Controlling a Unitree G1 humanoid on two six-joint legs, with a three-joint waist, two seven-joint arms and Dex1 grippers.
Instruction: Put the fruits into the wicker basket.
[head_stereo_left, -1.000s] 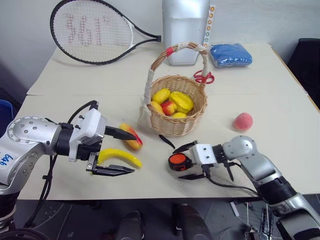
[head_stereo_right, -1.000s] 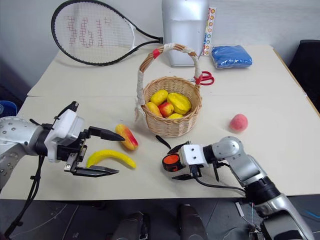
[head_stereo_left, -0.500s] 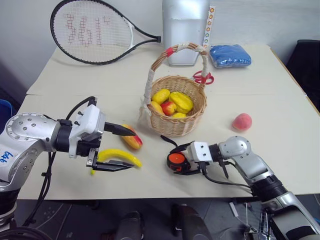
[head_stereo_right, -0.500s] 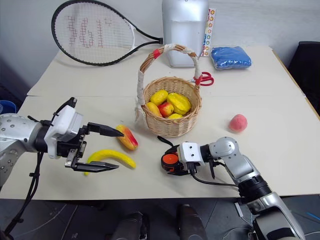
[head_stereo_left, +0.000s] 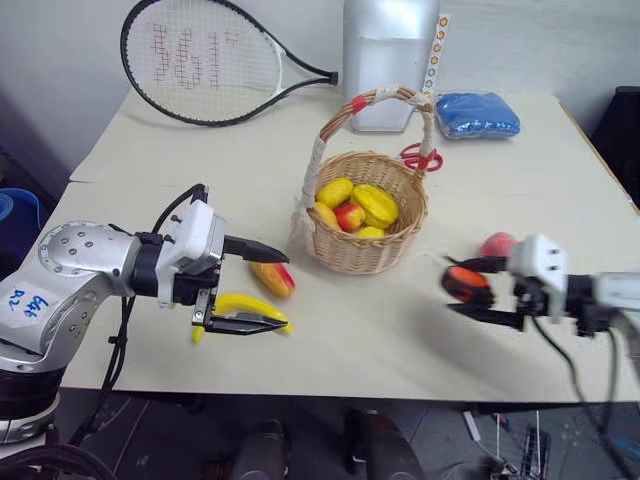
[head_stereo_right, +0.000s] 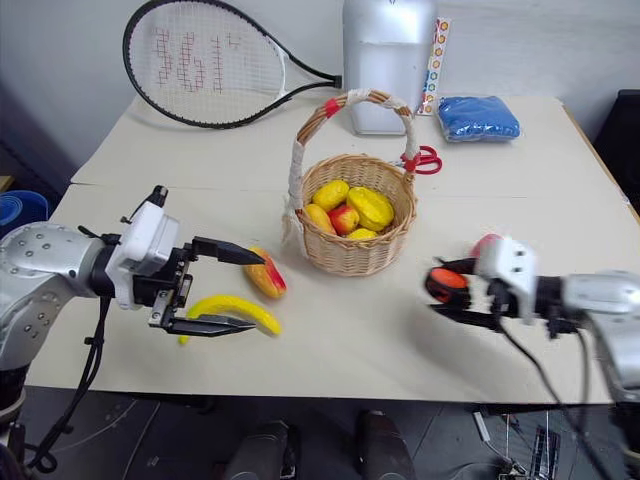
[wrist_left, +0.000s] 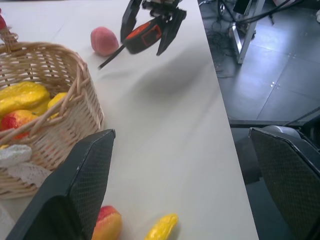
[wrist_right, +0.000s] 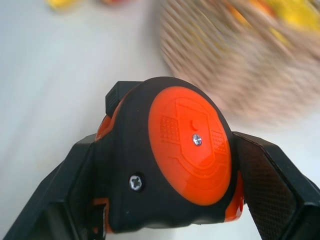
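A round tan woven wicker basket (head_stereo_left: 367, 225) with a tall arched handle bound in white tape and red bands stands near the middle of the pale tabletop (head_stereo_left: 360, 340), holding several yellow pieces and one red-and-yellow piece of toy fruit (head_stereo_left: 352, 207). Toward the far edge lie a black-framed tennis racket (head_stereo_left: 210, 55), a silvery upright container (head_stereo_left: 388, 60), red-handled scissors (head_stereo_left: 422, 157) and a folded blue cloth (head_stereo_left: 478, 113).

Near the front edge, left of the basket, a curved yellow banana (head_stereo_left: 243, 306) lies beside an oblong yellow-and-red mango (head_stereo_left: 273, 277). The left gripper (head_stereo_left: 262, 285) reaches in level from the left with its black fingers spread wide, one above the mango and one over the banana (whether either finger touches fruit is hard to tell).

Toward the right edge, the right gripper (head_stereo_left: 472, 293) is raised off the tabletop, pointing toward the basket, its fingers clamped on a round orange-and-black tape measure (wrist_right: 172, 162). Just behind it a round pink-red peach (wrist_left: 104, 41) rests on the tabletop, partly screened by the gripper in the head views.
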